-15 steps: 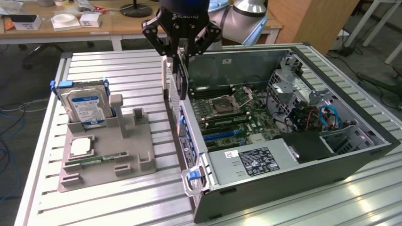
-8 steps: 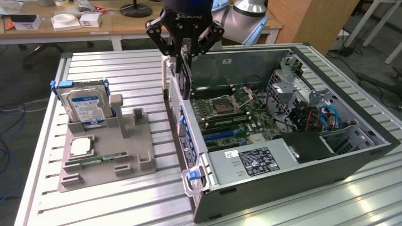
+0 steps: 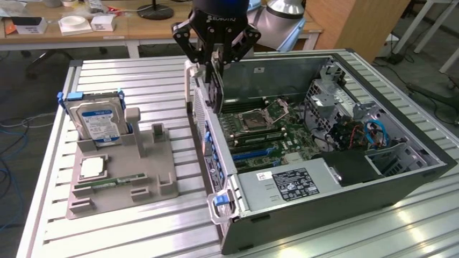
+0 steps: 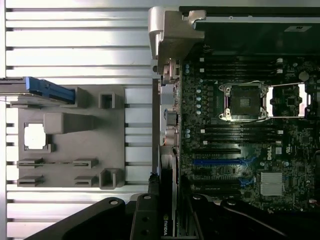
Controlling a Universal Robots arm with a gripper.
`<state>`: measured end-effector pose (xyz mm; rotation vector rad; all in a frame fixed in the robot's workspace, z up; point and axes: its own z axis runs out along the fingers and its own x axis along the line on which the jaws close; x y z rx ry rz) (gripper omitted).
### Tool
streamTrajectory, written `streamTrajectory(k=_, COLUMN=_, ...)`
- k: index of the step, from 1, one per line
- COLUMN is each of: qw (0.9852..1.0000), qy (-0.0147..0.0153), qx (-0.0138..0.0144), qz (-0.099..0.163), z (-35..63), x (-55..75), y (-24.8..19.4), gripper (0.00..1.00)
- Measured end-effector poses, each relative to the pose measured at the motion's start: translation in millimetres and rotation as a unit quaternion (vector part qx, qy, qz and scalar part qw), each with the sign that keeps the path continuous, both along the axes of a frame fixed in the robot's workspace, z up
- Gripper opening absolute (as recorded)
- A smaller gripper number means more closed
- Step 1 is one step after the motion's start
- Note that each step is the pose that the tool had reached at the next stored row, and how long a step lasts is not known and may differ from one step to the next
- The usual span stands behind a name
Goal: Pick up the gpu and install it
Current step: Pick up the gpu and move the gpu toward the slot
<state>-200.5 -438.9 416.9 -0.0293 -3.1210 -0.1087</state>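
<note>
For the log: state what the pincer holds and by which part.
The gpu, gripped at its upper edge by the pincer, hanging down edge-on.

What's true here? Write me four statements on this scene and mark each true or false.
1. The hand grips the gpu. True.
2. The drive stands upright in the grey holder. True.
3. The gpu lies flat in the holder. False: it hangs upright from the hand.
4. The case is closed. False: it is open, with its motherboard in plain sight.
</note>
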Motion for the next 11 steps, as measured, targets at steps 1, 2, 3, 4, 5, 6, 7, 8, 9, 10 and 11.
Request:
streamTrajectory(k=1, qw=1.0000, qy=0.0000, qx=-0.0003, qz=0.000, z=0.0, x=1.1, y=0.0, gripper=0.26)
streamTrajectory(k=2, qw=1.0000, qy=0.0000, qx=-0.0008, qz=0.000, z=0.0, x=2.0, y=0.0, gripper=0.26)
streamTrajectory(k=3, qw=1.0000, qy=0.0001, qx=-0.0016, qz=0.000, z=0.1, x=3.0, y=0.0, gripper=0.26)
streamTrajectory(k=4, qw=1.0000, qy=0.0000, qx=-0.0024, qz=0.000, z=0.0, x=4.1, y=0.0, gripper=0.26)
streamTrajectory(k=5, qw=1.0000, qy=0.0000, qx=-0.0037, qz=0.000, z=0.1, x=5.1, y=0.0, gripper=0.26)
streamTrajectory(k=6, qw=1.0000, qy=0.0001, qx=-0.0056, qz=0.000, z=0.0, x=6.0, y=0.0, gripper=0.26)
streamTrajectory(k=7, qw=1.0000, qy=0.0001, qx=-0.0074, qz=0.000, z=0.1, x=7.0, y=0.1, gripper=0.26)
streamTrajectory(k=8, qw=1.0000, qy=0.0001, qx=-0.0088, qz=0.000, z=0.1, x=7.7, y=0.0, gripper=0.26)
streamTrajectory(k=9, qw=1.0000, qy=0.0001, qx=-0.0095, qz=0.000, z=0.1, x=8.1, y=0.1, gripper=0.26)
streamTrajectory(k=10, qw=1.0000, qy=0.0001, qx=-0.0095, qz=0.000, z=0.0, x=8.4, y=0.0, gripper=0.26)
streamTrajectory(k=11, qw=0.9999, qy=0.0001, qx=-0.0101, qz=0.000, z=0.0, x=9.0, y=0.0, gripper=0.26)
